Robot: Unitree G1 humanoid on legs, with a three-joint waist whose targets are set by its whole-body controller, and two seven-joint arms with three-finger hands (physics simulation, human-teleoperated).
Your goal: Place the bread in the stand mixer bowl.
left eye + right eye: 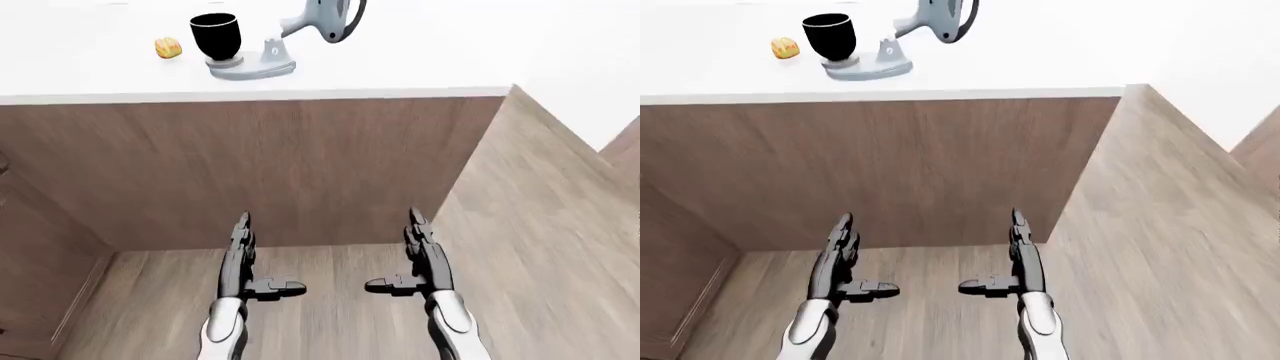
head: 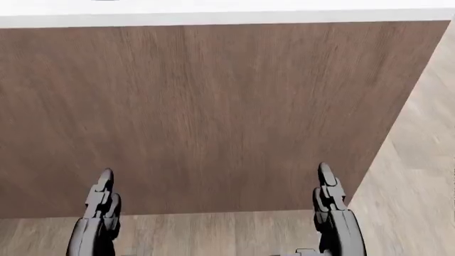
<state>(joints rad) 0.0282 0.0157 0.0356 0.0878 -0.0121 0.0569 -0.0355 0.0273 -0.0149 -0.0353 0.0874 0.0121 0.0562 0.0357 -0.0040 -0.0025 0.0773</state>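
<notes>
White counter [image 1: 400, 67]: spans the top of both eye views, carried on a wood-grain cabinet face [image 1: 260, 172] that fills most of the head view. Bread [image 1: 168, 49]: small golden-yellow roll, lying on the counter near the upper left of the left-eye view, just left of the bowl and apart from it; it looks slightly longer up-and-down in the view than across, but is too small to tell which way it points. Stand mixer bowl [image 1: 216, 36]: black, upright, open mouth upward, seated on the grey mixer base [image 1: 252, 67]. Mixer head [image 1: 328, 19]: grey, tilted up and back toward the right, its top cut by the frame edge. Left hand [image 1: 243, 259]: low in the view below the counter edge, fingers extended straight toward the cabinet, thumb sticking out sideways to the right, holding nothing. Right hand [image 1: 420, 255]: same pose mirrored, fingers straight, thumb pointing left, holding nothing. Wood plank floor [image 1: 540, 225]: runs beneath the hands and up the right side of the cabinet.
</notes>
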